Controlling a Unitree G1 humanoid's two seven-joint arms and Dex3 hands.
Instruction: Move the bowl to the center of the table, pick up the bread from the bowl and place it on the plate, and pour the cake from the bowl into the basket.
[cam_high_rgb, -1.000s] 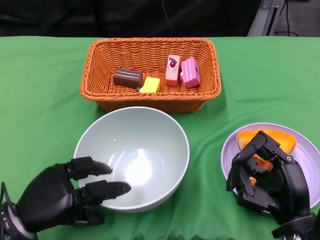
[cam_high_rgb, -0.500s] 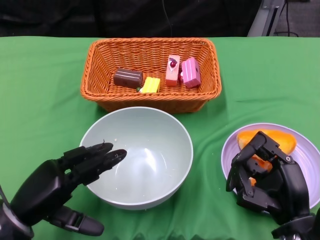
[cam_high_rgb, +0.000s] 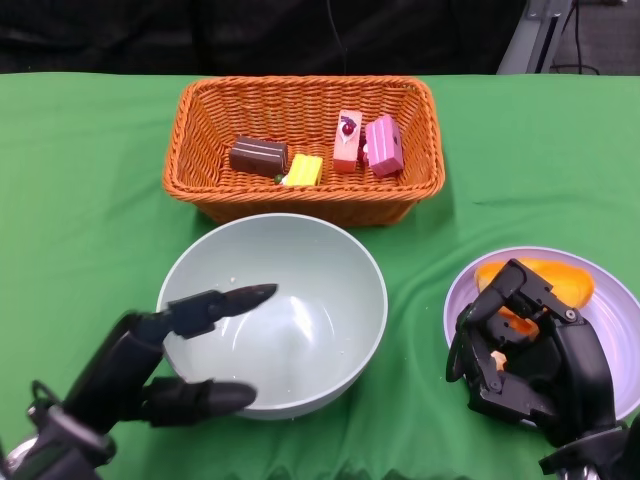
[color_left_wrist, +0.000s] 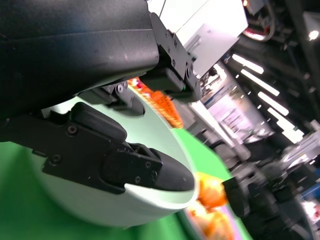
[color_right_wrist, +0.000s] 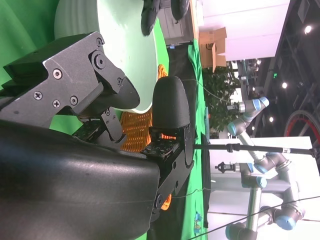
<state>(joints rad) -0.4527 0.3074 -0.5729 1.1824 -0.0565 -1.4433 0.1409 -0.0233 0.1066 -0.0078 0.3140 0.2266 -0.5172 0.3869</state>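
- Four cakes (cam_high_rgb: 312, 156) in basket (cam_high_rgb: 197, 118); bowl (cam_high_rgb: 330, 262) empty.
- L hand (cam_high_rgb: 160, 355): fingers apart, straddling bowl rim, no grip.
- R hand (cam_high_rgb: 530, 362): curled over bread (cam_high_rgb: 545, 278) on plate (cam_high_rgb: 617, 295); grip unclear.

The pale green bowl (cam_high_rgb: 272, 312) stands upright and empty near the middle of the bench, just in front of the orange wicker basket (cam_high_rgb: 303, 200), which holds four small cake pieces (cam_high_rgb: 366, 143). The orange bread (cam_high_rgb: 535, 278) lies on the lilac plate (cam_high_rgb: 615, 300) toward the bench's right edge.
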